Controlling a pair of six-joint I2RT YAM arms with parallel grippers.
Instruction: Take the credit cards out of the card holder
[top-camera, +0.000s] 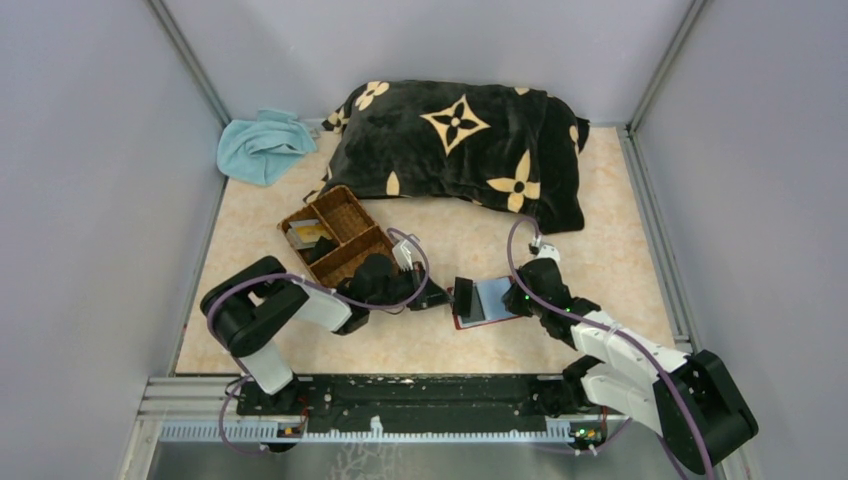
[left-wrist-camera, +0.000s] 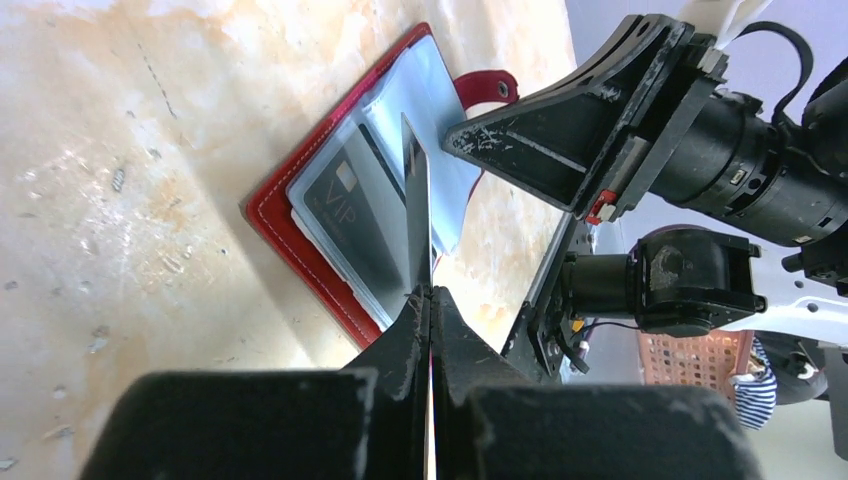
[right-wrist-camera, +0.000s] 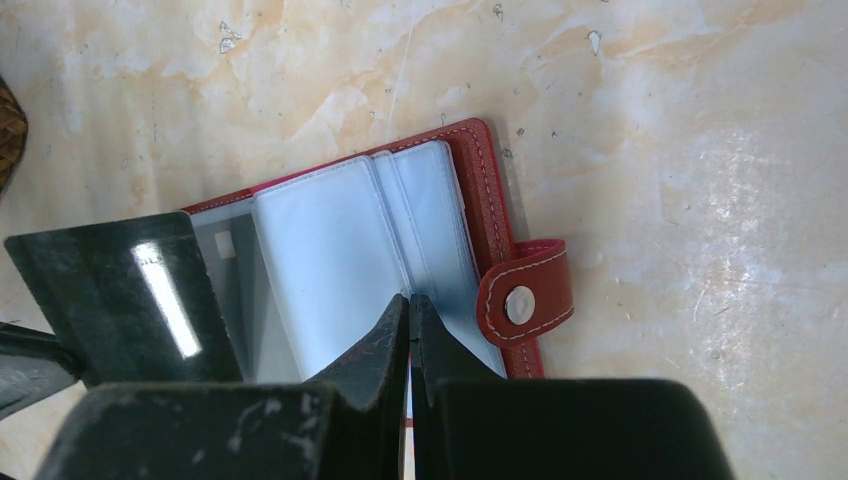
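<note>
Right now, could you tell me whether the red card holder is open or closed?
Open. The card holder lies spread on the table, clear sleeves exposed, and its snap strap hangs unfastened at the side.

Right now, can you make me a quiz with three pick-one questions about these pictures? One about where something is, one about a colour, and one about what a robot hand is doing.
1. Where is the wicker basket?
A. left of the card holder
B. on top of it
C. right of it

2. What colour is the card holder's cover?
A. blue
B. red
C. green

3. What is the left gripper doing?
A. wide open, holding nothing
B. shut on a blue cloth
C. shut on a black card

Answers:
1 A: the top view shows the basket on the left arm's side of the holder.
2 B: its stitched edge is red in both wrist views.
3 C: the left wrist view shows its fingers pinching the card's edge.
</note>
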